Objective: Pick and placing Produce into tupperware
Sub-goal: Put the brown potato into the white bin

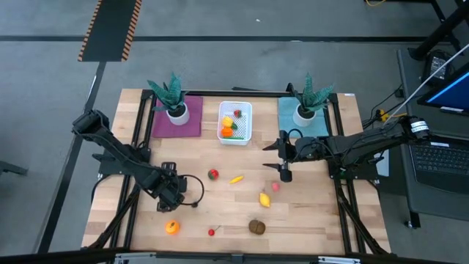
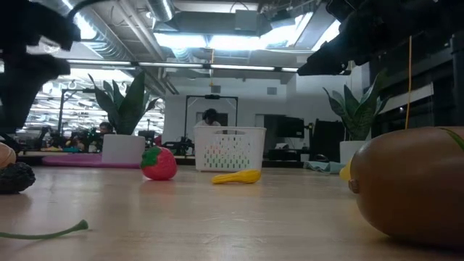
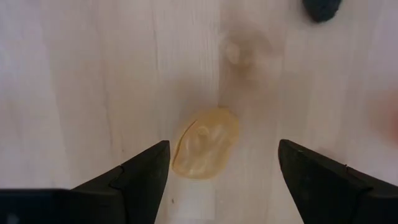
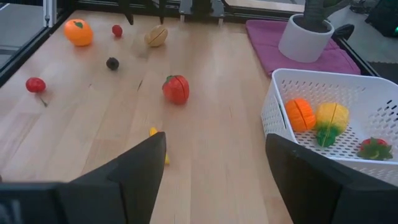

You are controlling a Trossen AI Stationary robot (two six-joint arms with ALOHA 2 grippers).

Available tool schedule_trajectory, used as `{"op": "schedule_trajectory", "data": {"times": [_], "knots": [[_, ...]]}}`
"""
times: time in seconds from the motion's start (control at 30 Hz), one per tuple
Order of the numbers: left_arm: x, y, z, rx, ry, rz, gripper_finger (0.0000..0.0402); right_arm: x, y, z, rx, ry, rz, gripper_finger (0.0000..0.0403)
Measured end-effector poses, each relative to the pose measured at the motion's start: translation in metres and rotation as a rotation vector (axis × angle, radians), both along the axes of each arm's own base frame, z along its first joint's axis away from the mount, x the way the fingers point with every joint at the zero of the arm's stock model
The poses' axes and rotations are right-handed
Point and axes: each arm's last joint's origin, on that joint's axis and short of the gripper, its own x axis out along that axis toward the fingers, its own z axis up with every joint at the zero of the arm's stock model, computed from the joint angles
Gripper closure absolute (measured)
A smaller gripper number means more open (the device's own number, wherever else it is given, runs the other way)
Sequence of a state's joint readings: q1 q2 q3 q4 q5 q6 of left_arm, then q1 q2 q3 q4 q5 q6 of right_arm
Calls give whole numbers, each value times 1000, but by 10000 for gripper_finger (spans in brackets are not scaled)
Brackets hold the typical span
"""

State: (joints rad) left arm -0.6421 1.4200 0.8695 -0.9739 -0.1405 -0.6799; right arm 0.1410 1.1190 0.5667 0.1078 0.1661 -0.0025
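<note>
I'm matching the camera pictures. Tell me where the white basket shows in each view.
High view: white basket at the far middle, between the two mats.
Low view: basket centre, far back.
Left wrist view: not in it.
Right wrist view: basket at right.
Shared landmark: the strawberry before it.

My counter [image 1: 308,213] is pale wood. The white perforated tupperware [image 4: 280,93] holds orange, yellow, green and red produce [image 4: 317,118]. A purple mat [image 1: 176,125] and a teal mat [image 1: 316,126] carry white-potted teal plants [image 1: 170,94].
</note>
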Motion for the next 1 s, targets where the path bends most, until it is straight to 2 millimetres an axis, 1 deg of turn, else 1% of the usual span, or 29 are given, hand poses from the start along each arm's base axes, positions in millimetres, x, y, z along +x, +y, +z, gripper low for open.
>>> {"op": "schedule_trajectory", "data": {"times": [0.17, 0.43, 0.73, 0.87, 1.0], "knots": [[-4, 5, -10, 17, 26, -21, 111, 0, 0, 0, 3, 0, -1, 125], [-6, 7, -25, 4, 6, -52, 111, 0, 0, 0, 22, -1, -10, 125], [-17, 15, -43, 29, 42, -52, 111, 0, 0, 0, 22, -1, -10, 125], [-17, 15, -52, 1, 0, -50, 111, 0, 0, 0, 22, -1, -10, 125], [-18, 15, -55, -8, -21, -49, 112, 0, 0, 0, 22, -1, -10, 125]]}}
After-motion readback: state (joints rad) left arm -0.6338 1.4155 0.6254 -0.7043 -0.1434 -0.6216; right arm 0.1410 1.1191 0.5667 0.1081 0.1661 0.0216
